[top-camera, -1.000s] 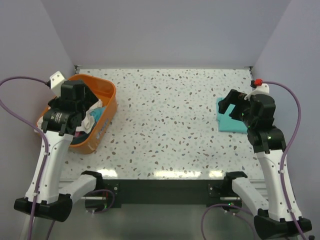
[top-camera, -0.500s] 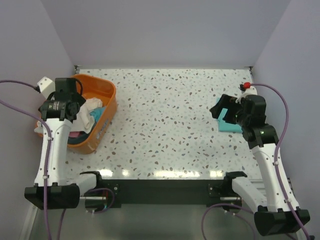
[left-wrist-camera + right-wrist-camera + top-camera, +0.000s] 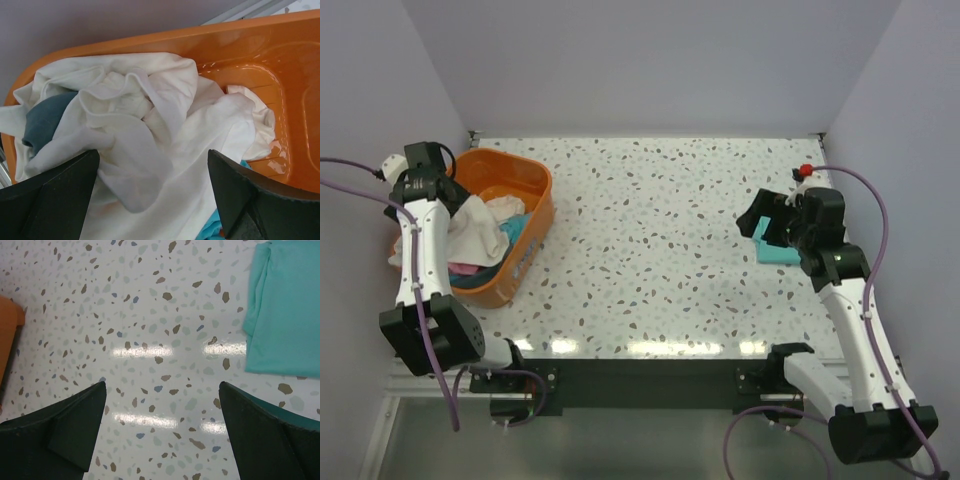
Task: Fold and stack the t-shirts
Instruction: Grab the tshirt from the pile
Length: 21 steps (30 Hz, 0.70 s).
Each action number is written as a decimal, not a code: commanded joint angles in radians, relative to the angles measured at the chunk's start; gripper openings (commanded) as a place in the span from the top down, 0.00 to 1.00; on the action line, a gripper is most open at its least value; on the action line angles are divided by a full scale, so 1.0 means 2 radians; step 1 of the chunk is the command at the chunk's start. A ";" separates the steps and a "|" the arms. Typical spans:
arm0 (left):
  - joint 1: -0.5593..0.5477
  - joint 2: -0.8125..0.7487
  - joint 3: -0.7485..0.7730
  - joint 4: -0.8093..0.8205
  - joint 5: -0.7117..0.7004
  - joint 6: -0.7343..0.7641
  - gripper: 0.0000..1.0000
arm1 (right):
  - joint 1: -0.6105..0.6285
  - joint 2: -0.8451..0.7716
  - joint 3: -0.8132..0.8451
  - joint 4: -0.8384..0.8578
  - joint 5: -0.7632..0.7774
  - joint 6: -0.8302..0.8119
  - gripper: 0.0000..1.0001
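Two empty, jaws apart: left gripper (image 3: 155, 200), right gripper (image 3: 162, 435). Cream t-shirt (image 3: 150, 115) limp, light; pinch top ridge fold.

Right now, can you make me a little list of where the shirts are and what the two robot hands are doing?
white shirt: crumpled in the orange basket, not folded
green shirt: folded flat on the table, at its right side
other clothes: a dark blue piece peeks out beside the white shirt
left gripper: open, over the white shirt, holding nothing
right gripper: open, over bare table beside the green shirt, holding nothing
stack: not made yet
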 commanded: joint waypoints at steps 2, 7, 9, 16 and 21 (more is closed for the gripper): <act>0.032 0.010 0.003 0.047 0.001 0.008 0.05 | 0.001 -0.003 0.000 0.013 -0.008 -0.010 0.01; 0.047 0.028 -0.008 0.055 0.017 0.002 0.17 | 0.001 -0.011 -0.006 0.015 -0.004 -0.010 0.01; 0.048 0.031 -0.007 0.065 0.021 0.007 0.35 | 0.001 -0.012 -0.006 0.014 -0.004 -0.011 0.01; 0.048 0.017 0.023 0.058 0.039 0.022 1.00 | 0.001 -0.015 0.000 0.005 0.009 -0.012 0.01; 0.048 -0.030 0.074 0.082 0.112 0.052 1.00 | 0.001 -0.018 0.004 0.002 0.011 -0.012 0.01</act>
